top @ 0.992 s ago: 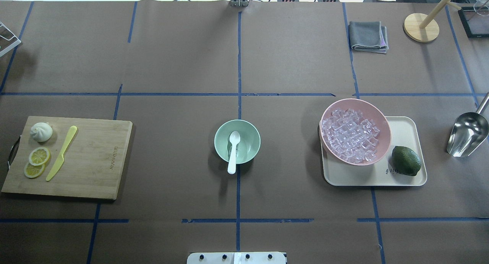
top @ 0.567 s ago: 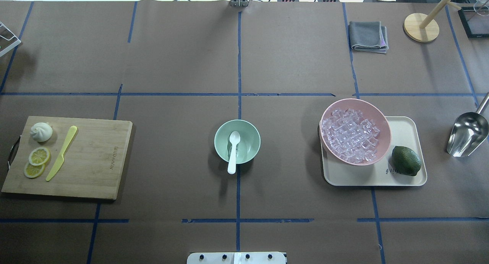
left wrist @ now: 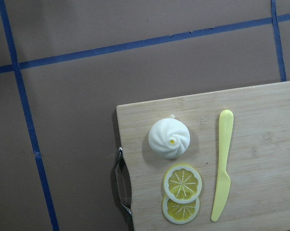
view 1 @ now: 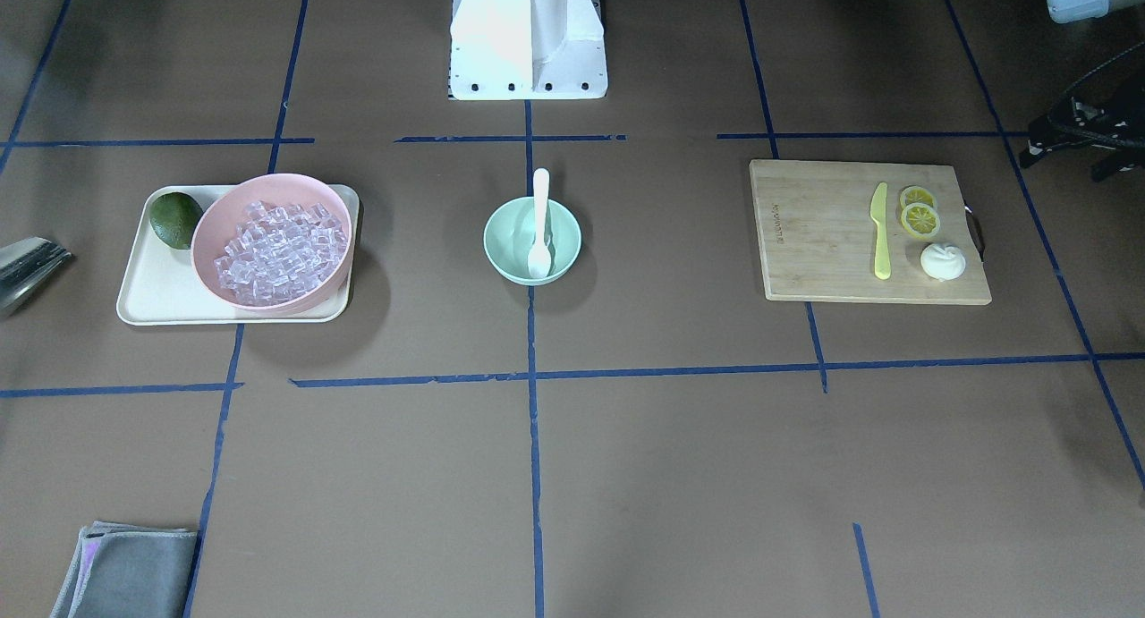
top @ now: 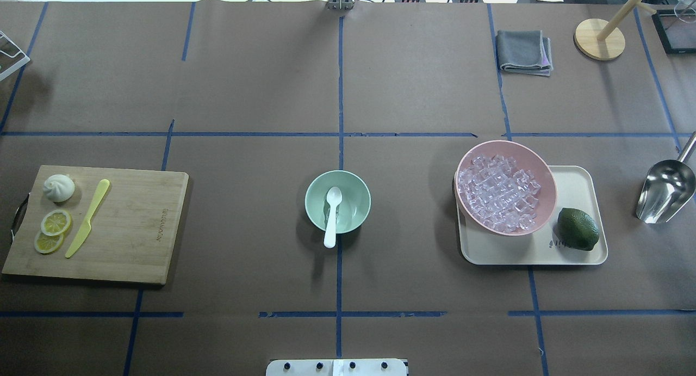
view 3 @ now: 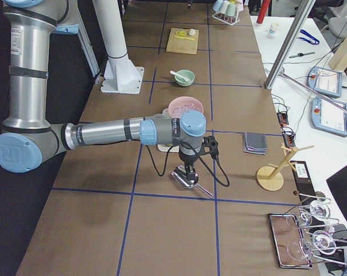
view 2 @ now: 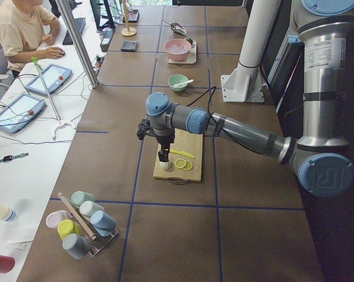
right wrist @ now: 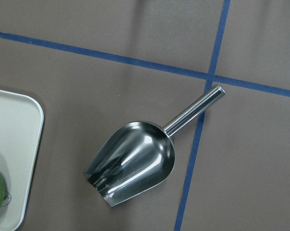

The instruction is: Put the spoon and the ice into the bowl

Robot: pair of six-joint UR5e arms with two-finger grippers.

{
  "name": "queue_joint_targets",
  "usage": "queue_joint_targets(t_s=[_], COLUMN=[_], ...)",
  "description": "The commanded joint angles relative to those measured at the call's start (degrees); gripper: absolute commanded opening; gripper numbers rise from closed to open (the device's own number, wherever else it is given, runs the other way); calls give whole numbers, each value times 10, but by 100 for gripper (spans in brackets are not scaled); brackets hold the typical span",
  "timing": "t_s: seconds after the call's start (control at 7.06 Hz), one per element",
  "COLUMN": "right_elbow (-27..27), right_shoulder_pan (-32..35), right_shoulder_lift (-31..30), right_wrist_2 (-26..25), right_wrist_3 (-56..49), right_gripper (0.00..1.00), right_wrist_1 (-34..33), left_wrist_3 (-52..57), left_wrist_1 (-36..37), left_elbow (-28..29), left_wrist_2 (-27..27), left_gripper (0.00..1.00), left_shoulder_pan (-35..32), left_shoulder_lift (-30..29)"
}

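Observation:
The white spoon rests in the mint-green bowl at the table's middle, scoop inside and handle over the near rim; both also show in the front view, the spoon and the bowl. The ice is a heap of clear cubes in the pink bowl on the right. My left gripper hangs over the cutting board and shows in the left side view and at the right edge of the front view. My right gripper hangs over a metal scoop and shows only in the right side view. Both are open.
The pink bowl and a dark green fruit sit on a beige tray. The scoop lies right of the tray. A cutting board at the left holds a yellow-green knife, lemon slices and a bun. A grey cloth and a wooden stand lie at the far right.

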Motion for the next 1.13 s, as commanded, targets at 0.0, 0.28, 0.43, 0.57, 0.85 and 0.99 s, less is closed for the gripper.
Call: queue_joint_targets(t_s=[0.0, 0.28, 0.43, 0.57, 0.85, 0.99], right_elbow=[0, 0, 0, 0, -1, 0], right_shoulder_pan=[0, 0, 0, 0, 0, 0], right_shoulder_lift=[1, 1, 1, 1, 1, 1], right_wrist_2=[0, 0, 0, 0, -1, 0], right_wrist_3=[0, 0, 0, 0, 0, 0], right_gripper=[100, 100, 100, 100, 100, 100], right_wrist_1=[0, 0, 0, 0, 0, 0], left_wrist_3=[-1, -1, -1, 0, 0, 0], left_wrist_1=[0, 0, 0, 0, 5, 5], left_elbow=[0, 0, 0, 0, -9, -8], left_wrist_2=[-1, -1, 0, 0, -6, -5], left_gripper=[100, 100, 100, 100, 100, 100], left_shoulder_pan=[0, 0, 0, 0, 1, 1], left_shoulder_lift=[0, 0, 0, -2, -4, -9])
